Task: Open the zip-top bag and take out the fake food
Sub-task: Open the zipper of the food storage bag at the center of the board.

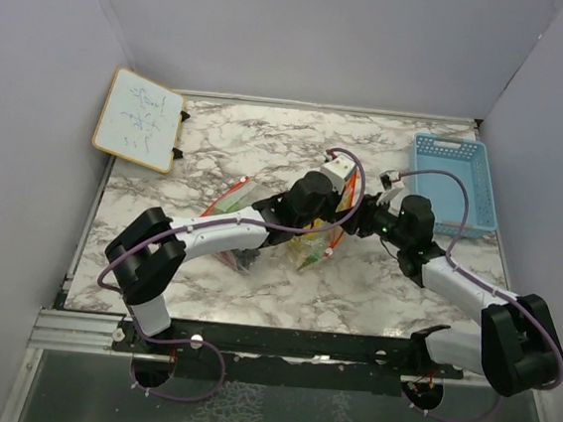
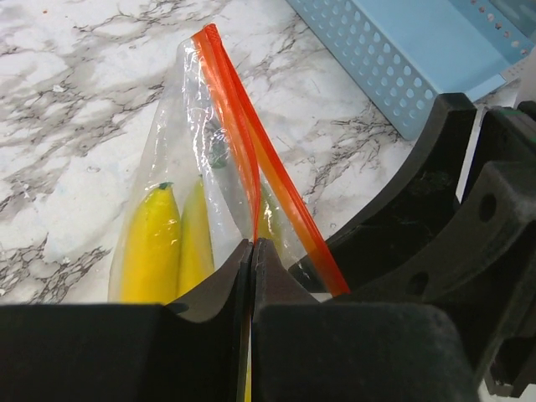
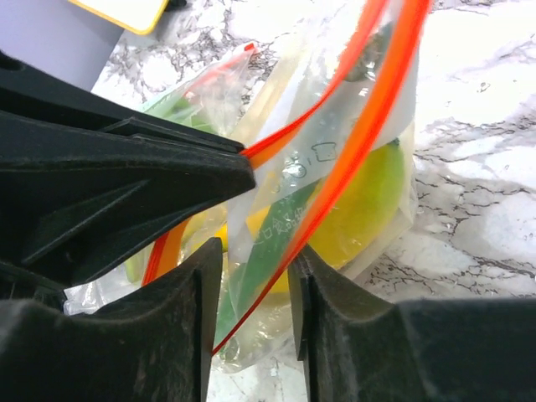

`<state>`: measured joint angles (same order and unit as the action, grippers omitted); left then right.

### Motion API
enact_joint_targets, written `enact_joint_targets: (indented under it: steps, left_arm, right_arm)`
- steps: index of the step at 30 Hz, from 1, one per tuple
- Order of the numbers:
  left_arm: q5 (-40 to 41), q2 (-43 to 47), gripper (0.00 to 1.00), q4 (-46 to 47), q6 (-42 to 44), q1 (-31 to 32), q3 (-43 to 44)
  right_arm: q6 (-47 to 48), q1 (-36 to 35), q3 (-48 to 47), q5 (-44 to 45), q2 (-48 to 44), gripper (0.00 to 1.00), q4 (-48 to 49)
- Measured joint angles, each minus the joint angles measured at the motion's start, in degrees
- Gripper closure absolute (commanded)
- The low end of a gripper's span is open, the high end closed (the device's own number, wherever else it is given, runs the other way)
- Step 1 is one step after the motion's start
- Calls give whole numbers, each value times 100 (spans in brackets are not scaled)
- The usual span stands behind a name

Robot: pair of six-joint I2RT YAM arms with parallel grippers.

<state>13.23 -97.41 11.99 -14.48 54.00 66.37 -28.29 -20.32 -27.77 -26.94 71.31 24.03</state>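
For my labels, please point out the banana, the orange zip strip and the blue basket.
banana (image 2: 152, 247): left wrist view, yellow body.
orange zip strip (image 2: 228, 100): left wrist view, upper part.
blue basket (image 2: 394, 67): left wrist view, perforated side wall.

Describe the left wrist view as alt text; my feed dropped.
The left gripper is shut on the orange zip strip of a clear zip-top bag with yellow bananas inside. A marble table lies beneath, with a light-blue basket at upper right.

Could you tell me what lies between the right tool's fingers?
A wall of the zip-top bag with its orange zip strip crosses the gap of the right tool, in the right wrist view.
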Motion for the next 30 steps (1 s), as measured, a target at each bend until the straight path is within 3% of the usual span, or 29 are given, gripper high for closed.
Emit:
enact_joint_targets:
  steps: [5, 9, 22, 30]
  left_arm:
    - [81, 267, 100, -13, 9, -15, -168]
    - [151, 562, 100, -66, 74, -35, -153]
    - [837, 1639, 100, -1075, 743, -267, 407]
    - [866, 1768, 100, -1054, 905, -271, 590]
  right_arm:
    - [-26, -7, -20, 66, -48, 89, -48]
    - [-4, -175, -310, 70, 22, 98, -232]
    - [103, -1478, -2524, 315, 1239, 98, -466]
    - [125, -1725, -2623, 935, 1309, 98, -426]
